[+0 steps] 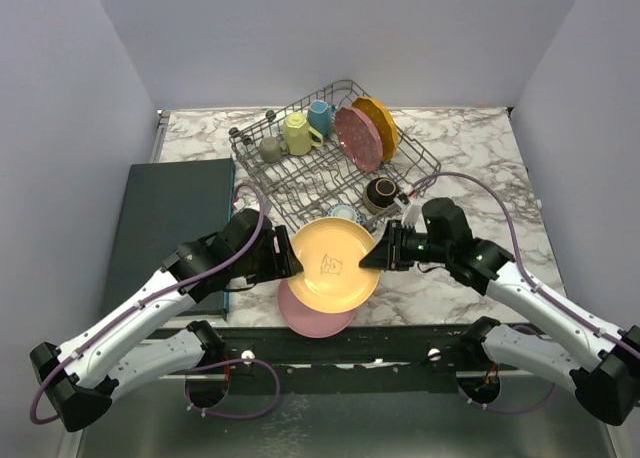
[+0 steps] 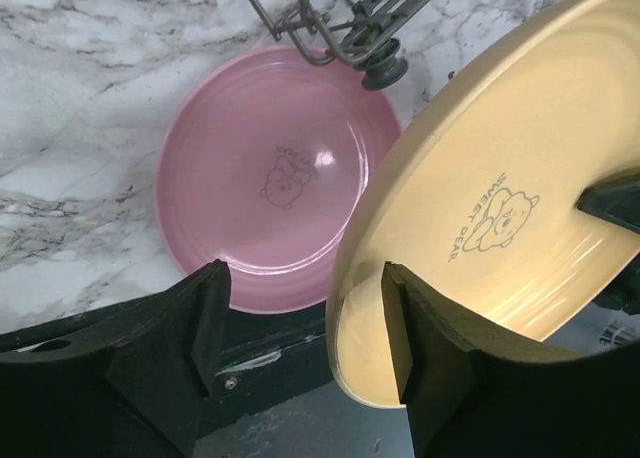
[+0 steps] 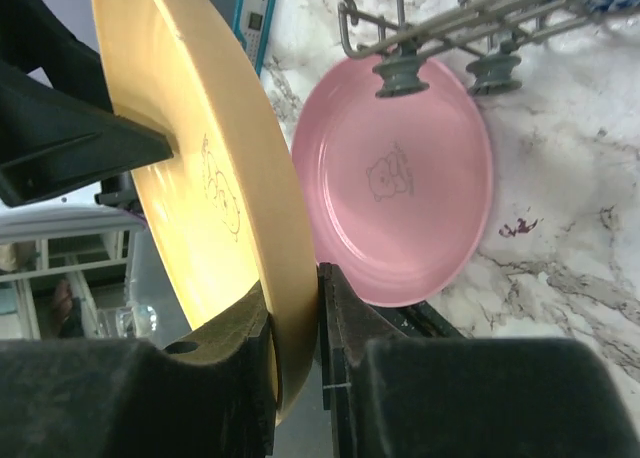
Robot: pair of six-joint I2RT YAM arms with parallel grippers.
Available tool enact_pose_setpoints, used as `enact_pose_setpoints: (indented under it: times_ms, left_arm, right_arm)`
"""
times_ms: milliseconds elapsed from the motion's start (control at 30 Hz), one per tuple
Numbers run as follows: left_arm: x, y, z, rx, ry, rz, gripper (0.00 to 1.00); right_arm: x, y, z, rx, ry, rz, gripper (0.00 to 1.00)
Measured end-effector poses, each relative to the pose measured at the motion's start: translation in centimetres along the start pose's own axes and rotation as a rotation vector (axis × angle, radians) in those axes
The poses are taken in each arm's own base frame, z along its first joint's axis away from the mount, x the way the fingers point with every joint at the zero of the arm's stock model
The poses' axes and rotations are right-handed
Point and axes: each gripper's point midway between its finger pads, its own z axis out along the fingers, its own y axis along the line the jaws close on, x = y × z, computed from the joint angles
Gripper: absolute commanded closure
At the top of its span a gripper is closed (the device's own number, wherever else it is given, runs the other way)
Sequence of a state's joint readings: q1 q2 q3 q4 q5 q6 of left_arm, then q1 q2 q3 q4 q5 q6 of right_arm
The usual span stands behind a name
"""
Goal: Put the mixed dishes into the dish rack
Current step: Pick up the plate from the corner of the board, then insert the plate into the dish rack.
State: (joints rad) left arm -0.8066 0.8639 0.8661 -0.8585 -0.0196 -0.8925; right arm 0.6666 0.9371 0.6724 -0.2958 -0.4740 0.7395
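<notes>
Marble surface (image 1: 470,148) carries a pink plate (image 1: 315,321) lying flat at its near edge. Just above it, the right claw (image 1: 371,260) pinches the rim of a tilted peach plate (image 1: 333,263). The left claw (image 1: 291,261) stands spread, the opposite rim loose between its fingers. Beyond, the dish rack (image 1: 300,183) holds mugs (image 1: 297,133) and a dark bowl (image 1: 381,192).

Both arms angled inward, tips facing; left pincer (image 1: 287,261) wide apart, right pincer (image 1: 372,258) clamped narrow.
</notes>
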Motion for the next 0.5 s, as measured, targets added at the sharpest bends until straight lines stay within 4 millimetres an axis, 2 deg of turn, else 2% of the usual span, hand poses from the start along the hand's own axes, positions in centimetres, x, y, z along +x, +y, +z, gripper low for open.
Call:
enact_pose_setpoints:
  times_ms: [400,500]
  left_arm:
    - [-3.9,-1.5,-2.3,0.020,-0.157,0.074,0.14]
    - [-4.7,-1.7,-3.3,0.038,-0.203,0.084,0.12]
  right_arm:
    - [-6.4,0.9,-1.7,0.187,-0.128,-0.158,0.99]
    - [-7.1,0.4,-1.6,0.237,-0.126,-0.173,0.99]
